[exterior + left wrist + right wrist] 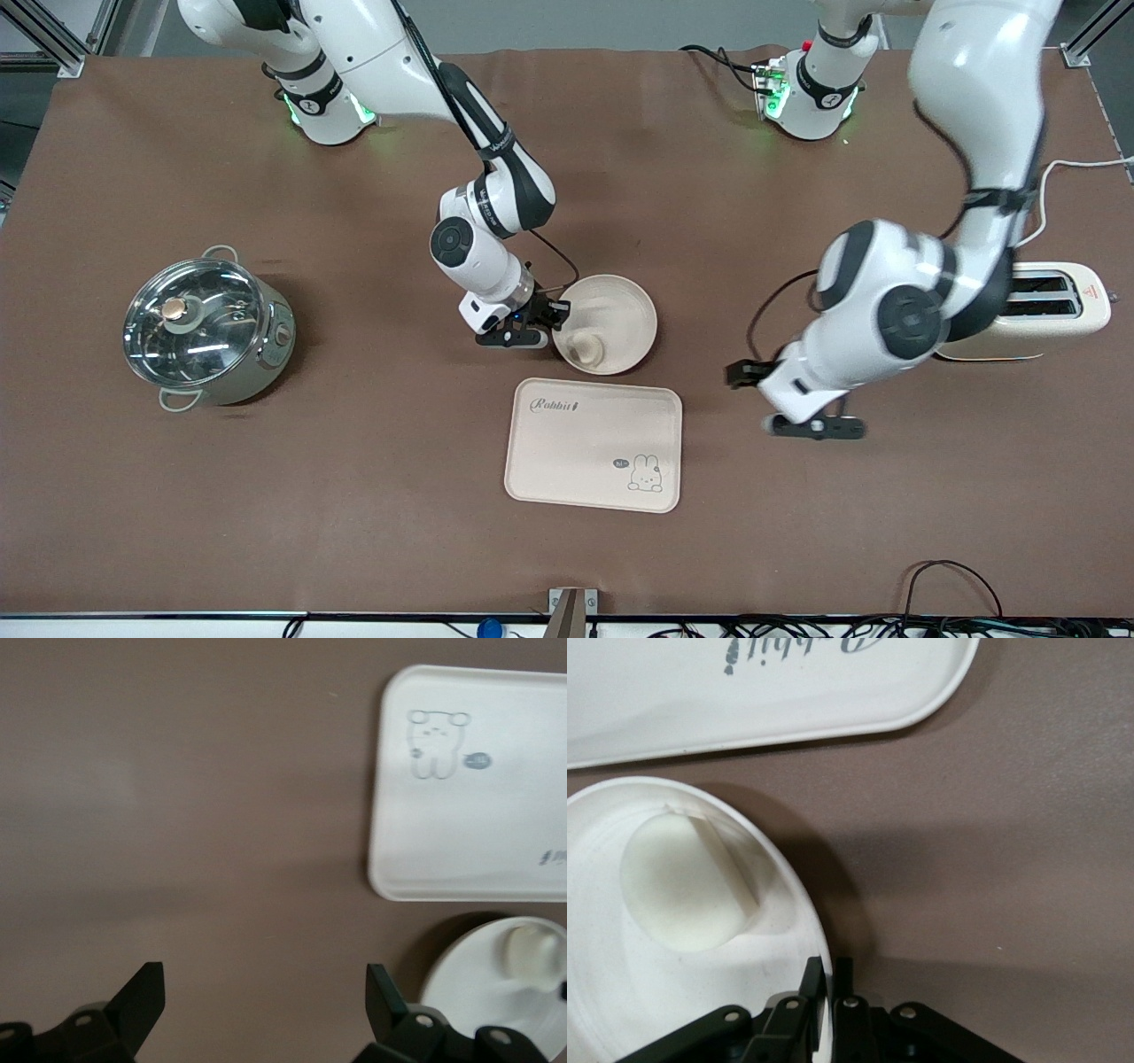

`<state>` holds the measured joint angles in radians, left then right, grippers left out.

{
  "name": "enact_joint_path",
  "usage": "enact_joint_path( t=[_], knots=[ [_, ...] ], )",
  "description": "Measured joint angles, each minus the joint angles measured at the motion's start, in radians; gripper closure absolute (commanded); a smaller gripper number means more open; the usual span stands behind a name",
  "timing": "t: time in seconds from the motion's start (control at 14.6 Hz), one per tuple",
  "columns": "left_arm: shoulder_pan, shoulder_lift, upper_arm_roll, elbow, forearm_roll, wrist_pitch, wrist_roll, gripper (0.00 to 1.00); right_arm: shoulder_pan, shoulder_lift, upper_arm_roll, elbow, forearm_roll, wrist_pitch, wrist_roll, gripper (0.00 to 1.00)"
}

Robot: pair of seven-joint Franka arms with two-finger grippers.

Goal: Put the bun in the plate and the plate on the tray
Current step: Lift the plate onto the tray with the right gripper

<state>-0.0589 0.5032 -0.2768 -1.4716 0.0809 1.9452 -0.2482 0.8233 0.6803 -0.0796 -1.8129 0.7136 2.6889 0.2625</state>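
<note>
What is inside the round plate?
The bun lies in the plate, near the rim closest to the tray. The right pincer grips the plate's rim. Whatever is under the bun is hidden.

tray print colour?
Cream tray with a dark grey "Rabbit" script and a small outlined rabbit drawing. The script shows best in the right wrist view.

The bun (586, 347) lies in the plate (620, 306), just beside the tray (567, 443).
</note>
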Motion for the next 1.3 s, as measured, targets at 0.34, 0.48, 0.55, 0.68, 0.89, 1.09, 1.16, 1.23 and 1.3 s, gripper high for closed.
enact_joint_path(
  t=[0.34, 0.48, 0.55, 0.68, 0.89, 1.09, 1.16, 1.23, 1.3],
  knots=[
    [0.096, -0.172, -0.004, 0.057, 0.097, -0.257, 0.078, 0.00, 0.002, -0.001, -0.001, 0.017, 0.000, 0.005, 0.000, 1.00],
    [0.125, -0.258, -0.004, 0.070, 0.044, -0.341, 0.096, 0.00, 0.001, -0.011, -0.005, 0.040, 0.000, 0.009, 0.000, 1.00],
    [0.144, -0.306, -0.005, 0.071, 0.011, -0.378, 0.103, 0.00, -0.001, -0.016, -0.010, 0.058, 0.000, 0.010, 0.000, 1.00],
    [0.187, -0.384, -0.004, 0.070, -0.020, -0.416, 0.154, 0.00, -0.032, -0.015, -0.022, 0.123, 0.000, -0.025, 0.000, 1.00],
    [0.214, -0.430, -0.003, 0.054, -0.029, -0.422, 0.204, 0.00, -0.143, 0.024, -0.026, 0.272, 0.000, -0.200, -0.008, 1.00],
    [0.184, -0.438, 0.015, 0.036, -0.029, -0.422, 0.208, 0.00, -0.219, 0.139, -0.026, 0.459, -0.017, -0.295, -0.021, 1.00],
    [0.142, -0.443, 0.054, 0.032, -0.029, -0.422, 0.208, 0.00, -0.231, 0.194, -0.026, 0.529, -0.043, -0.315, -0.022, 1.00],
    [0.075, -0.447, 0.127, 0.030, -0.029, -0.422, 0.210, 0.00, -0.237, 0.253, -0.026, 0.602, -0.064, -0.330, -0.022, 1.00],
    [0.004, -0.451, 0.208, 0.029, -0.029, -0.422, 0.218, 0.00, -0.237, 0.309, -0.026, 0.668, -0.074, -0.334, -0.021, 1.00]
  ],
)
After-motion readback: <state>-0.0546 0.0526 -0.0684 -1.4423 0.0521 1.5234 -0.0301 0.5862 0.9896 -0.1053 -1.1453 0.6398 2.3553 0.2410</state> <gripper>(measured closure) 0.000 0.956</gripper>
